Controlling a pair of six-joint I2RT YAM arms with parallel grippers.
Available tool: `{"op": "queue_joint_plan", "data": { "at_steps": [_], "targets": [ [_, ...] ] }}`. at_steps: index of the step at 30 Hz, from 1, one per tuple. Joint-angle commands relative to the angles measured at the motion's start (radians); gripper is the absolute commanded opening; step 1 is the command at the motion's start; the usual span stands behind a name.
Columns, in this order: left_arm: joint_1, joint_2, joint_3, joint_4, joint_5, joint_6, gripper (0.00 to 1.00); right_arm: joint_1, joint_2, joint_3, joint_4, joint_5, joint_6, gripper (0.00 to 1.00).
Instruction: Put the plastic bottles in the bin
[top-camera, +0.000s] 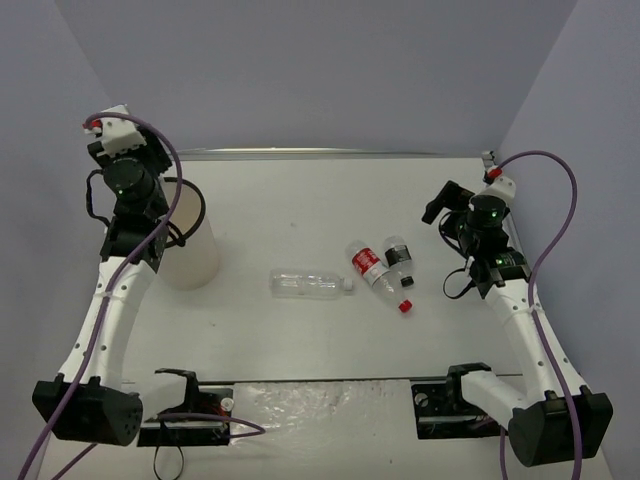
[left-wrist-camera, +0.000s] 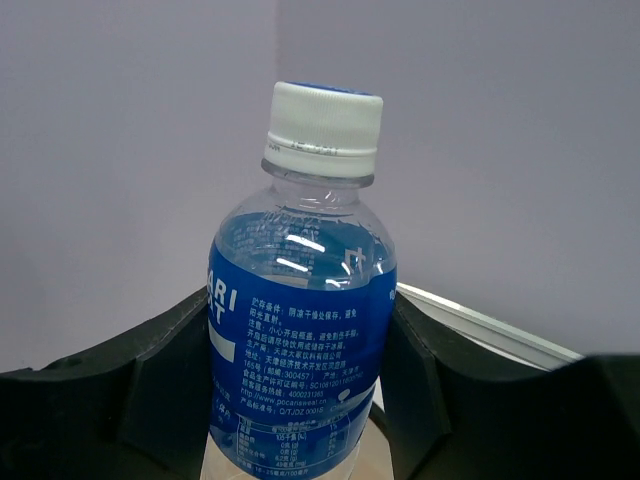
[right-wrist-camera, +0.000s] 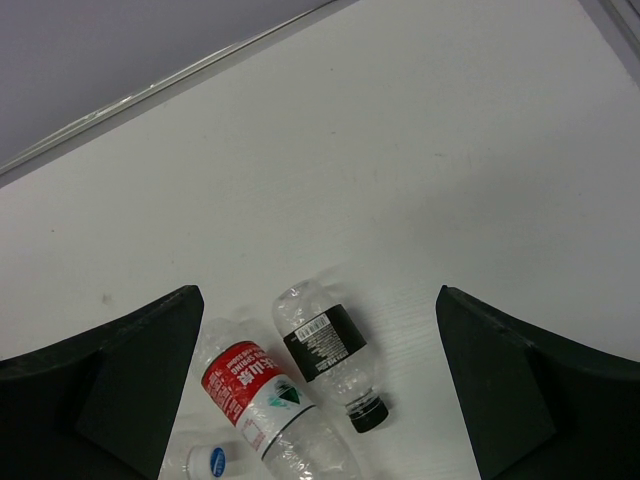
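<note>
**Blue bottle held at the bin, three more on the counter**

The left claw is closed partway around the blue-labelled bottle, a jaw pressed to each side of the label, with the bottle upright and its white cap on top. From above, the arm's wrist sits over the bin, which stands close to the left edge of the counter. The arm hides the bottle in that view, so I cannot tell whether it is squarely over the mouth.

To do this step well, I would bring the bottle's base inside the black rim before letting go, then part the jaws fully so it drops straight. A release off-centre could catch the rim and tip the bottle out.

The right claw is spread wide and holds nothing. It hangs over the right half of the counter, above the red-labelled bottle and the black-labelled bottle, which lie just beside each other with their caps toward the near edge. The plain clear bottle lies on its side around the middle. Nothing stands between these bottles and the bin.
</note>
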Motion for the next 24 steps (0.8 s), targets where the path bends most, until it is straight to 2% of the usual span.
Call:
{"op": "queue_joint_plan", "data": {
  "at_steps": [1, 6, 7, 9, 10, 13, 15, 18, 20, 24],
  "targets": [
    [0.088, 0.031, -0.019, 0.161, -0.039, -0.213, 0.14, 0.021, 0.003, 0.007, 0.09, -0.037, -0.029, 1.0],
    [0.094, 0.042, -0.031, 0.142, -0.065, -0.227, 0.14, 0.035, 0.007, 0.007, 0.094, -0.024, -0.038, 1.0],
    [0.094, 0.028, -0.045, 0.125, -0.077, -0.229, 0.17, 0.038, 0.009, 0.007, 0.096, -0.026, -0.043, 1.0],
    [0.094, -0.004, -0.067, 0.091, -0.101, -0.225, 0.52, 0.046, 0.012, 0.004, 0.109, -0.05, -0.065, 1.0],
    [0.094, -0.027, -0.083, 0.079, -0.109, -0.223, 0.65, 0.072, 0.011, 0.0, 0.126, -0.087, -0.108, 1.0],
    [0.094, -0.087, -0.136, 0.063, -0.133, -0.226, 0.97, 0.231, 0.02, -0.01, 0.18, -0.224, -0.294, 1.0],
    [0.094, -0.105, -0.144, 0.032, -0.14, -0.234, 0.97, 0.384, 0.047, -0.001, 0.185, -0.217, -0.407, 1.0],
    [0.094, -0.105, -0.1, -0.042, -0.13, -0.238, 0.97, 0.622, 0.098, 0.009, 0.186, -0.055, -0.552, 1.0],
    [0.094, -0.09, -0.023, -0.136, -0.112, -0.231, 0.97, 0.698, 0.148, 0.021, 0.184, 0.038, -0.611, 1.0],
    [0.092, -0.061, 0.114, -0.359, -0.047, -0.244, 0.97, 0.745, 0.226, 0.047, 0.185, 0.082, -0.635, 1.0]
  ]
}}
